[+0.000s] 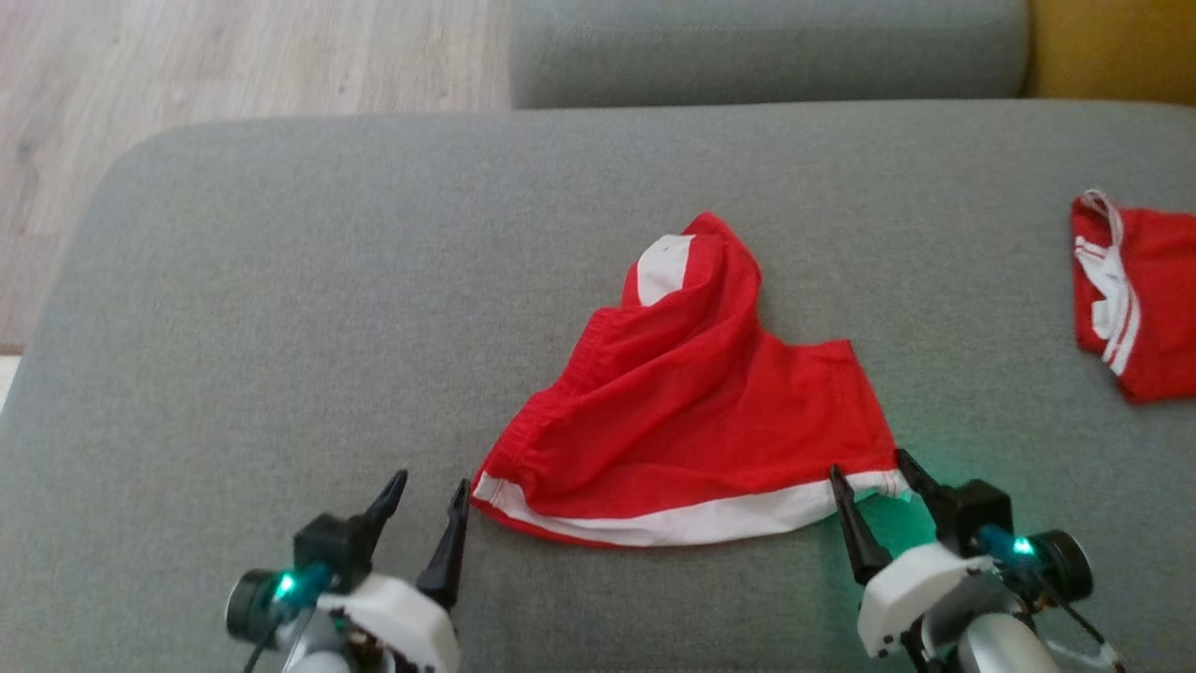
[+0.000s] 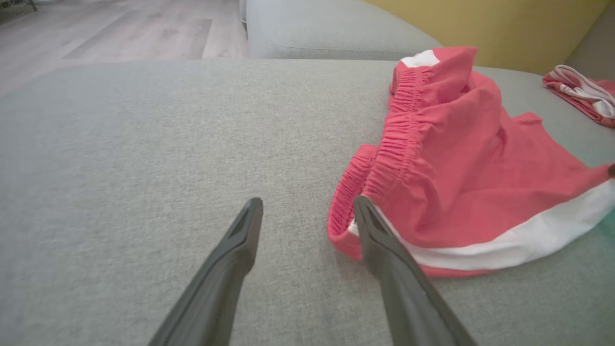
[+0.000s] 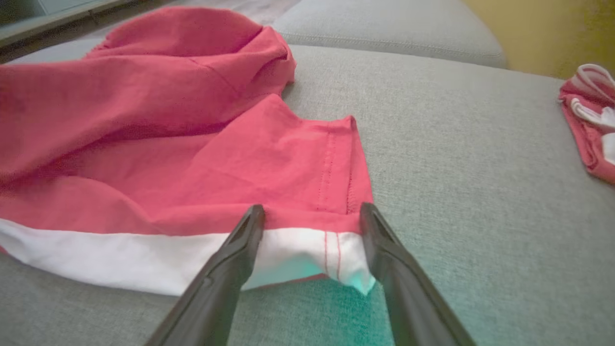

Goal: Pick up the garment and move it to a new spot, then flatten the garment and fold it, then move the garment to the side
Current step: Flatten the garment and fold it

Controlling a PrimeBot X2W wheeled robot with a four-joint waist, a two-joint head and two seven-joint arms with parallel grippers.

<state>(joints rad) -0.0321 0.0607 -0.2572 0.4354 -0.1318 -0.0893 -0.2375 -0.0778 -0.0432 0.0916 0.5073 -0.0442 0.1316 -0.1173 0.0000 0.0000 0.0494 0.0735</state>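
Grey sofa cushion (image 1: 280,280): the garment (image 1: 691,411) looks limp and light; pinch its near corners, where left gripper (image 1: 432,481) and right gripper (image 1: 868,464) gape.

Red garment (image 1: 691,411) with white band; grey cushion (image 1: 280,308); yellow wall (image 1: 1112,47).

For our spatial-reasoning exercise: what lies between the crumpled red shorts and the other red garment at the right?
Bare grey cushion separates the shorts from the other garment, in the head view.

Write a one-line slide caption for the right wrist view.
Open right gripper poised at the white-banded corner of the red garment on a grey cushion.
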